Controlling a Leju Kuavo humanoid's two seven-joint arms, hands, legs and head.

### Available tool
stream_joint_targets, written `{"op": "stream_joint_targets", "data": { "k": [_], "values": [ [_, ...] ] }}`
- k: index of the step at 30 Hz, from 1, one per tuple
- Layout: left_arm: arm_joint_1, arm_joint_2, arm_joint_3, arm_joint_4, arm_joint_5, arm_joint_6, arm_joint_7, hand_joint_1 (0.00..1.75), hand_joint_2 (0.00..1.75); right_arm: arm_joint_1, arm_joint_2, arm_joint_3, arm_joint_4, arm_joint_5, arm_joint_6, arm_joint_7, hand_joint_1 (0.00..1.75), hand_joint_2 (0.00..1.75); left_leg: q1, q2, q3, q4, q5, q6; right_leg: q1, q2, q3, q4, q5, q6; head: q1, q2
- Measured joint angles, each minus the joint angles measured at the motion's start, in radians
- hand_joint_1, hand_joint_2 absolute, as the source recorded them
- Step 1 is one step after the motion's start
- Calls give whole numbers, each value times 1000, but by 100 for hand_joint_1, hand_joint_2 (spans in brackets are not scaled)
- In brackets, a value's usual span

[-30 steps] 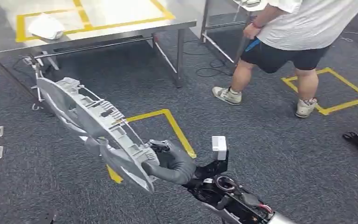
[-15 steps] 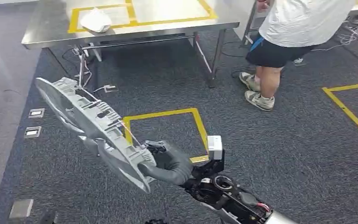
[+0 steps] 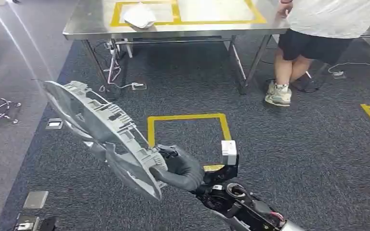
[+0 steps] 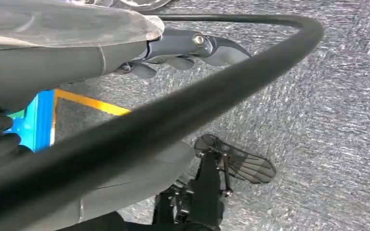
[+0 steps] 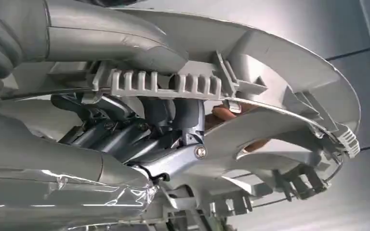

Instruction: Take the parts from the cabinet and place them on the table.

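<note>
One grey plastic part (image 3: 103, 134), lower left of frame, is gripped by the right hand (image 3: 178, 168); left hand's (image 4: 173, 48) state unclear.

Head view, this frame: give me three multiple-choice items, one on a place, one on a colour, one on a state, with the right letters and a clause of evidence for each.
1. Where does the white object lie?
A. on the steel table
B. on the carpet
C. in the robot's hand

2. What colour is the tape square on the floor?
A. red
B. yellow
C. green

3. What is the right hand doing?
A. hanging free
B. resting on the table
C. holding the grey plastic part

Answers: 1 A, it sits inside the table's marked frame; 2 B, the outline is plainly yellow; 3 C, the fingers wrap the part's near end, held above the carpet.
</note>
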Motion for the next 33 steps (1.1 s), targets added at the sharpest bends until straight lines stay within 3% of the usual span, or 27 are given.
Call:
{"op": "stream_joint_targets", "data": {
  "k": [2,3,4,7,8,9,10,12,16,17,18,19,20,21,24,26,27,29,30,31,32,33],
  "values": [
    [-1,0,0,0,0,0,0,0,175,-1,0,0,0,-3,1,4,175,175,-2,-9,5,0,0,0,4,4,80,-184,101,-17,8,0],
    [-1,-2,0,0,1,0,0,0,175,-1,0,0,0,-3,3,5,175,175,-1,-11,4,0,0,-1,8,13,104,-251,117,-25,14,0],
    [-2,-2,0,0,1,0,0,0,175,-2,0,0,0,-4,6,5,175,175,-8,-15,-1,3,0,-5,9,13,113,-272,114,-26,11,0],
    [1,-1,0,0,3,0,2,0,175,-2,0,0,0,-6,7,6,175,175,-3,-18,-3,-5,9,-24,15,12,113,-280,112,-29,8,0],
    [1,1,0,0,3,0,5,0,175,-2,0,0,0,-7,7,6,175,175,-3,-17,-4,-3,5,-29,4,10,133,-296,123,-35,9,0],
    [1,0,0,0,3,0,6,0,175,-1,0,0,0,-9,8,6,175,175,-1,-10,-14,22,-15,-33,4,5,133,-304,129,-38,4,0],
    [-2,0,0,0,3,0,8,0,175,-3,0,0,0,-11,8,5,175,175,-1,-7,-44,83,-56,-35,4,3,130,-304,133,-44,-4,0],
    [-1,0,0,0,4,0,11,0,175,-1,0,0,0,-13,10,4,175,175,0,-7,-118,245,-127,-42,5,-2,127,-304,133,-45,-20,0],
    [-1,0,0,0,4,0,12,0,175,-1,0,0,0,-13,10,4,175,175,0,-6,-125,259,-131,-42,6,-2,127,-304,133,-45,-20,0],
    [1,0,0,0,4,0,12,0,175,-1,0,0,1,-14,10,3,175,175,1,-6,-145,300,-141,-45,6,-3,127,-304,133,-45,-23,0],
    [2,0,0,0,5,0,13,0,175,0,0,0,3,-15,10,3,175,175,2,-6,-157,317,-131,-47,6,-3,127,-303,133,-44,-28,0],
    [2,3,0,0,6,0,14,0,175,0,0,0,5,-15,11,3,175,175,11,2,-50,87,-1,-51,4,-3,131,-297,125,-37,-45,0],
    [2,3,0,0,7,0,14,0,175,-1,0,0,5,-15,11,3,175,175,12,11,-19,12,12,-49,6,-3,129,-291,118,-30,-51,0],
    [-1,3,0,0,8,0,14,0,175,-1,0,-1,5,-15,12,3,175,175,4,8,-11,2,6,-41,14,-1,124,-282,112,-24,-61,0],
    [1,1,0,0,10,0,14,0,175,-1,0,-1,5,-15,13,3,175,175,3,2,-14,6,0,-20,12,-4,128,-287,109,-15,-42,0],
    [0,0,0,0,11,0,15,0,175,-1,0,-1,5,-15,15,3,175,175,8,3,-5,2,-2,-6,6,-1,114,-259,84,-1,-42,0],
    [0,1,0,0,12,0,14,0,175,-2,0,-1,5,-15,18,3,175,175,8,3,-2,2,-5,1,6,0,89,-196,49,3,-32,0],
    [0,1,0,0,14,0,15,0,175,1,0,-2,5,-15,21,1,175,175,6,3,0,2,-8,5,5,0,-4,-8,-26,9,-20,0],
    [0,1,0,0,14,0,15,0,175,2,0,-2,6,-15,21,1,175,175,5,2,2,2,-9,6,5,0,-39,53,-38,9,-16,0],
    [0,1,0,0,15,0,15,0,175,3,0,-2,6,-15,22,0,175,175,5,0,4,2,-11,7,5,1,-52,66,-27,8,-14,0],
    [0,1,0,0,15,1,16,0,175,3,0,-2,7,-15,22,0,175,175,5,-3,9,2,-14,5,5,1,-42,30,9,6,-10,0],
    [0,0,0,0,14,1,18,0,175,3,0,-2,7,-15,23,-1,175,175,5,-6,16,2,-18,4,5,1,-8,-54,66,0,-4,0]
  ]
}}
